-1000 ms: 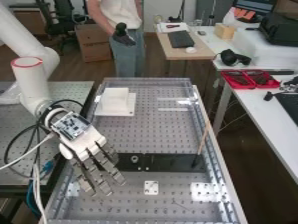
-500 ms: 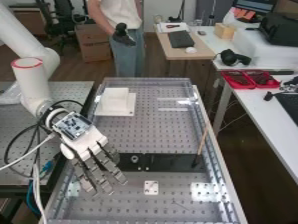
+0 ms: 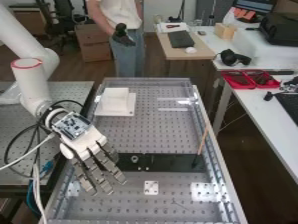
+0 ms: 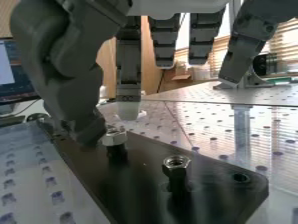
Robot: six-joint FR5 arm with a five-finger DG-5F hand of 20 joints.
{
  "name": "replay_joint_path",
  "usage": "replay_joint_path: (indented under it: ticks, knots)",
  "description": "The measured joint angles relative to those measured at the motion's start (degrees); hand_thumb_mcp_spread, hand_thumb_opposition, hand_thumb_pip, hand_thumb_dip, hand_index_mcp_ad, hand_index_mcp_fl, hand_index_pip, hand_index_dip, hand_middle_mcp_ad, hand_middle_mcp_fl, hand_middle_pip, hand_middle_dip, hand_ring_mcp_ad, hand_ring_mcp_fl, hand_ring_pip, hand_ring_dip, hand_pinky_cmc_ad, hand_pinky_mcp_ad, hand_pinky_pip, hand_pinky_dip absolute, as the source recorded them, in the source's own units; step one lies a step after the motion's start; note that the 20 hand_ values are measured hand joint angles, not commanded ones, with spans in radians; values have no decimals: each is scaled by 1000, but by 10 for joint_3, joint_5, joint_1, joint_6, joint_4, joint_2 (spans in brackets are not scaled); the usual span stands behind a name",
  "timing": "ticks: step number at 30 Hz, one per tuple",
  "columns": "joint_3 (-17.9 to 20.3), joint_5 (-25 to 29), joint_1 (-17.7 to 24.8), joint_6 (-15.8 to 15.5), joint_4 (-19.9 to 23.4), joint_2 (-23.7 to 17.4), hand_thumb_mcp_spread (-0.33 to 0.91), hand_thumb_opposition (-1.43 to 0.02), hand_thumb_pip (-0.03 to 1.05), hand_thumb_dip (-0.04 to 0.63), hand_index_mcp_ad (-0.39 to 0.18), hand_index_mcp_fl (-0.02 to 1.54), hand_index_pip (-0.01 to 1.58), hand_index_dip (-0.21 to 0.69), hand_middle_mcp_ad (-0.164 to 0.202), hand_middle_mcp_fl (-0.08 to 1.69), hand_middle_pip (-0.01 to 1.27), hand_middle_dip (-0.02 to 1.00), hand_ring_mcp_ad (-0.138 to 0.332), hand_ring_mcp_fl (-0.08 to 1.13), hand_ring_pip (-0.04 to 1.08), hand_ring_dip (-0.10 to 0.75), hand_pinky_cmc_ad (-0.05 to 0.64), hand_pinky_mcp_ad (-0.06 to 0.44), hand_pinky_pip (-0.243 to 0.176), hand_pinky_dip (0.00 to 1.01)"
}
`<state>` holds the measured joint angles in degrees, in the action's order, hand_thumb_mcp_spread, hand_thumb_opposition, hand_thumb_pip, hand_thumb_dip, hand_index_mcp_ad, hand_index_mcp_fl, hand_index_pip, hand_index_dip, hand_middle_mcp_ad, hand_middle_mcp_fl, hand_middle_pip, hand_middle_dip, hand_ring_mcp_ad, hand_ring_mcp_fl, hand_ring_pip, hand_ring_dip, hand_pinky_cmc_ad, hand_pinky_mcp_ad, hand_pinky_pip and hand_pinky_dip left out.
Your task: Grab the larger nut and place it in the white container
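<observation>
silver metal forms two nuts raised on black posts [image 4: 177, 177]: a silver hexagonal nut [image 4: 114, 137] just beside the thumb of the dark grey robot hand [image 3: 84, 143], and a second silver nut [image 4: 176, 162] a little apart from it, both over a flat black plate [image 3: 173, 162]. which is the larger cannot be told with certainty, though the one by the thumb is judged likelier; if the wrong one is picked, the task will be failed however well it is carried. the robot hand is held open, its fingers extended and nothing gripped. contact between thumb and nut cannot be confirmed, so the nut could be tilted or knocked off its post if it were pushed sideways before a finger was set opposite. should it be threaded or tightly seated, a straight pull would be resisted and the smooth facets let slip. the second nut might also be brushed as the fingers are closed. the white square container [image 3: 116, 100] is placed well apart, on a flat white base [image 3: 128, 111] towards the far end of the perforated metal surface [image 3: 140, 132]; a shallow pinch could be lost on the way, or the nut dropped against the rim if its release were misaligned.
</observation>
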<state>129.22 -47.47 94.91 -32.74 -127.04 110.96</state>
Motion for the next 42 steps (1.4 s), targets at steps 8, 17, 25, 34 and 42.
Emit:
replay_joint_path:
  ticks: [8,17,25,34,42]
  knots:
    - [0,-3,-1,2,-4,1,344,-862,686,269,-40,105,1559,164,101,12,140,173,176,5,124,70,384,311,-89,490]
    - [-1,-4,-2,2,-6,3,344,-862,686,269,-37,113,1559,164,103,10,140,173,178,10,120,70,382,307,-89,499]
    - [0,-5,-4,1,-4,5,344,-862,688,269,-37,122,1559,164,103,12,140,173,171,7,138,70,379,311,-89,504]
    - [-1,-9,-6,-1,-4,5,358,-860,688,269,-37,138,1559,164,101,12,140,173,162,7,136,70,379,311,-89,504]
    - [-3,-17,-9,-4,-7,7,354,-860,688,269,-37,140,1559,164,101,10,140,173,162,7,138,70,380,297,-89,504]
